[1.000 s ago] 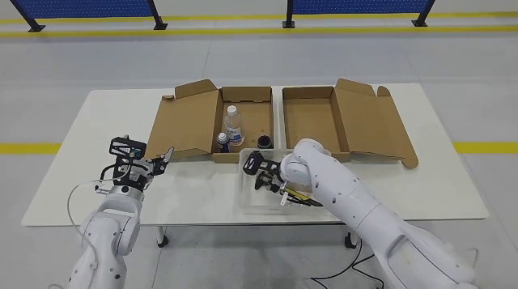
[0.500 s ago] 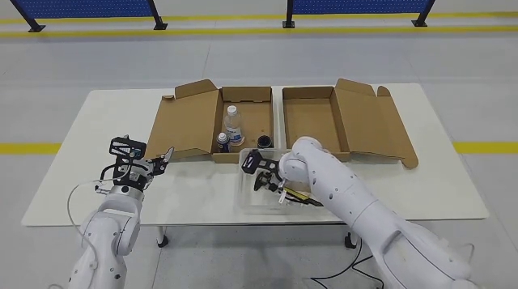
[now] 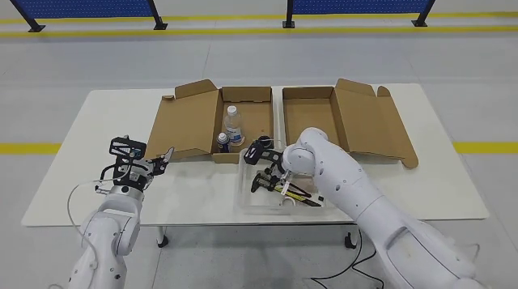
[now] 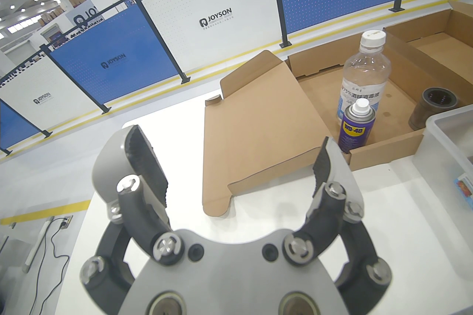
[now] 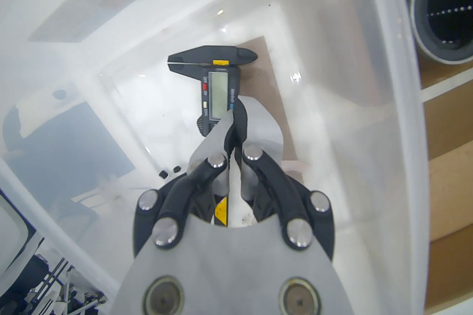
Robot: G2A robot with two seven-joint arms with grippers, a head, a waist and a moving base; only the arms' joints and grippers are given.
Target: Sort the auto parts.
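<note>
The translucent milky-white plastic bin sits on a plain white table. Inside it, the black digital caliper shows a grey-green display, a red button and yellow tags. The right gripper is brushed silver with black links. The left gripper matches, its pads black and ribbed. Behind the bin, the open cardboard box and the second cardboard box are plain brown. The first holds a clear plastic bottle with white cap and blue-on-white label, a blue spray can with yellow band, and a dark grey metal sleeve.
</note>
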